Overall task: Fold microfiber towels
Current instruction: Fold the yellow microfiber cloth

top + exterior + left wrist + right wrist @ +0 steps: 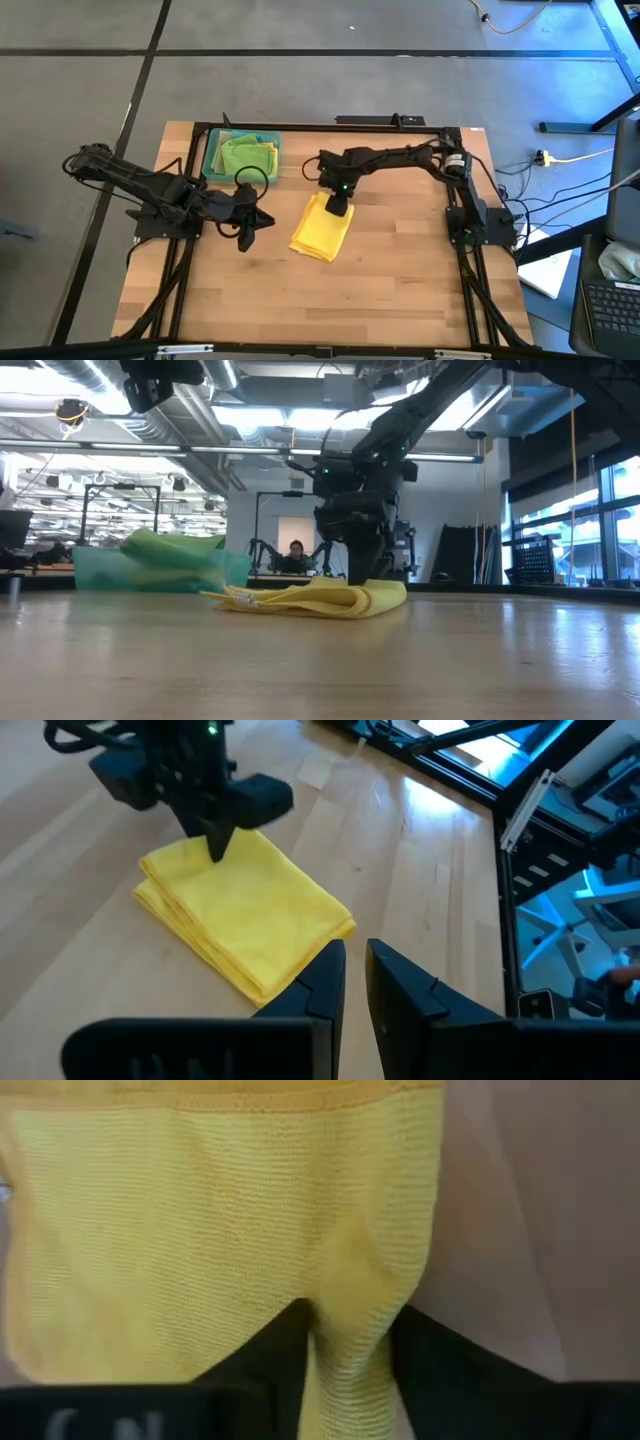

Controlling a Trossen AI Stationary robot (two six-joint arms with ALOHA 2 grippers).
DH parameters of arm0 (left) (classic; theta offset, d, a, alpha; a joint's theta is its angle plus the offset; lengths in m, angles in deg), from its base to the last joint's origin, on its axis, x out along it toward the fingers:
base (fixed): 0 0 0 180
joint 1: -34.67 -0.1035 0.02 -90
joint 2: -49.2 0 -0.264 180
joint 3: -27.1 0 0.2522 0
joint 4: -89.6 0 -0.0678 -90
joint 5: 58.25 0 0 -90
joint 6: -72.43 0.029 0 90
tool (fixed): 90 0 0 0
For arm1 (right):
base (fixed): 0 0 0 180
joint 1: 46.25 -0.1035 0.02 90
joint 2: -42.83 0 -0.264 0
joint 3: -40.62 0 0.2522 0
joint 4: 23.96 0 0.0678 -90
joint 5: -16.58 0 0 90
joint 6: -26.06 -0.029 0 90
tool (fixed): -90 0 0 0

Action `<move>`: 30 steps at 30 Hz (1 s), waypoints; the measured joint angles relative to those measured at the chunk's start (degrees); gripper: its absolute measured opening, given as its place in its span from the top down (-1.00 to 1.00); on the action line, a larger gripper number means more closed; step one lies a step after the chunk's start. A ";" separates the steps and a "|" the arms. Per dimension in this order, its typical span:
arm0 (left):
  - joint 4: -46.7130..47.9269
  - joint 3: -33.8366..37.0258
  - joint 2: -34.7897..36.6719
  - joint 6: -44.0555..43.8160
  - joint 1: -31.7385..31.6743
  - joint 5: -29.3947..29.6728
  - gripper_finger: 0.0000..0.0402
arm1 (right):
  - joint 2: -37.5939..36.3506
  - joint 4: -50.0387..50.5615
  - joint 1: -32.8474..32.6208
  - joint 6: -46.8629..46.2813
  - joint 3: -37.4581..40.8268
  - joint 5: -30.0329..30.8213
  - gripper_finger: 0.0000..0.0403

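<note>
The folded yellow towel (322, 230) lies flat near the middle of the table (400, 290). You will find the right gripper (340, 207) down on its far end, fingers (440, 1360) pinched on a ridge of the yellow cloth. The left gripper (262, 220) hovers high above the table, left of the towel, with its fingers nearly together, holding nothing. Green towels (248, 156) sit in the teal tray (212, 160) at the table's far edge.

The high camera is looking straight down on the pale wooden worktop (400, 290). The low camera is skimming level across it. Both are sharing the folded yellow microfiber towel (322, 228), lying near centre, toward twelve o'clock.
</note>
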 joint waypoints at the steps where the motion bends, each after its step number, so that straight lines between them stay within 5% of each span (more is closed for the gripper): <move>1: -0.03 0.02 0.00 -0.17 0.00 -0.01 0.82 | 0.07 -0.19 -0.60 0.00 -0.02 1.05 0.43; 7: 0.02 0.01 0.00 0.09 0.00 1.00 0.82 | 0.37 2.20 -1.56 -1.07 -1.61 3.83 0.92; 22: -0.05 0.01 -0.02 0.26 -0.04 8.04 0.82 | -3.64 29.35 -3.24 9.58 -25.27 28.67 0.96; 30: -2.66 0.00 -0.02 -2.51 -0.02 9.35 0.82 | -3.64 26.61 -10.78 7.38 -22.90 30.91 0.96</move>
